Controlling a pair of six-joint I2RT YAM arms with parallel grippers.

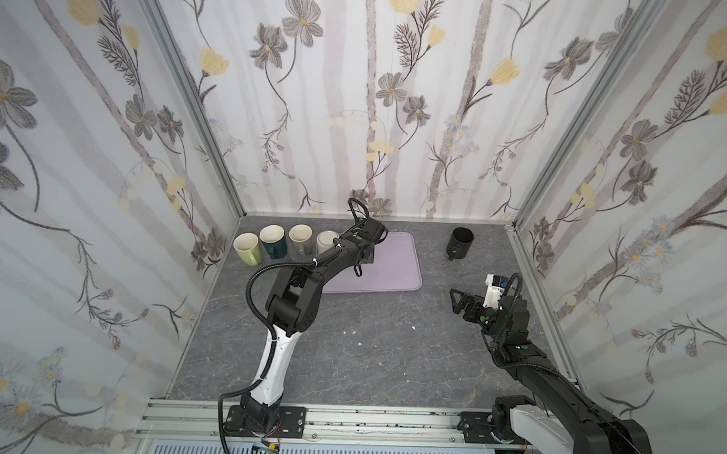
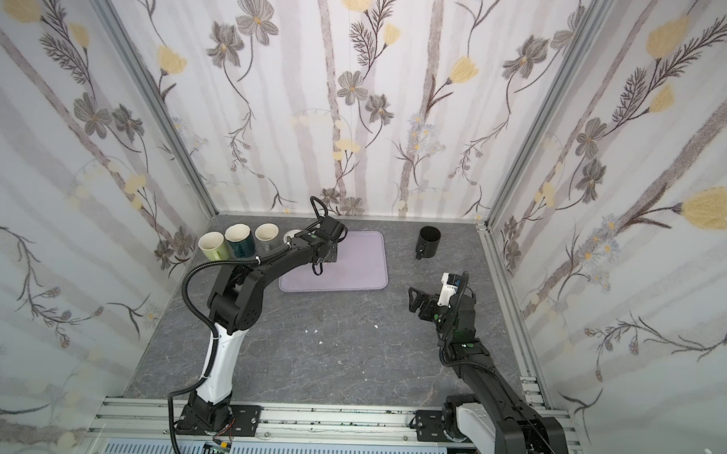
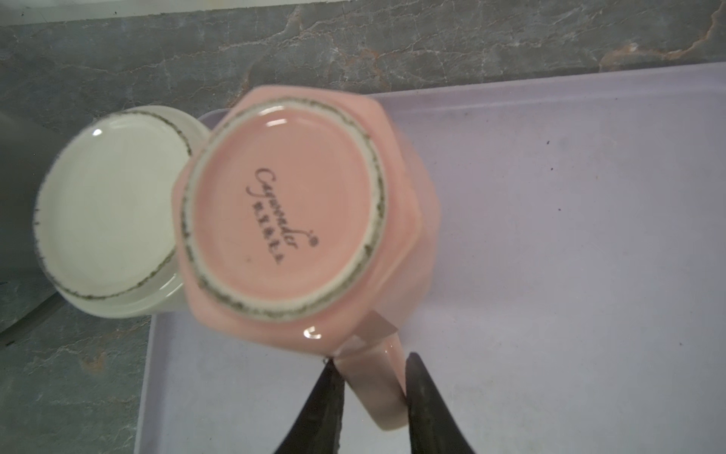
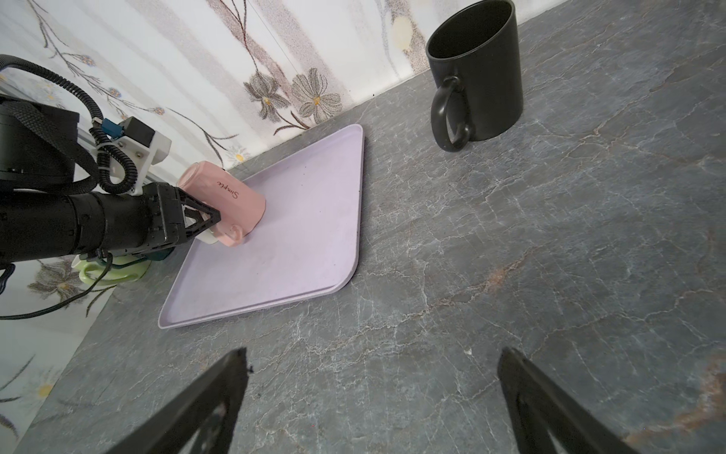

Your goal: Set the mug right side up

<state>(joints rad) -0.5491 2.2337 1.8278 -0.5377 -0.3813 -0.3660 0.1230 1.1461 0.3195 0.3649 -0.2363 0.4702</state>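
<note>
- Glaze on the pink mug is a pale, glossy salmon, and we see flat facets around its body rather than a smooth round wall.
- Its base faces the left wrist camera: a pink disc inside an unglazed, speckled foot ring, printed with dark script above a row of small characters.
- From the right wrist camera we read "Simple" in dark script on its side.
- We find the mug tilted over the far left corner of the lavender tray, with its base raised toward the wall and its mouth angled down. We cannot tell whether it touches the tray.
- In both top views the left arm hides it.
- The left gripper is clamped on the mug's handle, with one black finger pressing each side of the pink loop and the body lying beyond the fingertips.
- A white mug stands base up just beside it, on the tray's far left corner.
- The right gripper hangs over the table near its right edge, jaws spread wide and holding nothing, well apart from the pink mug.
- A black mug stands upright near the far right corner.
</note>
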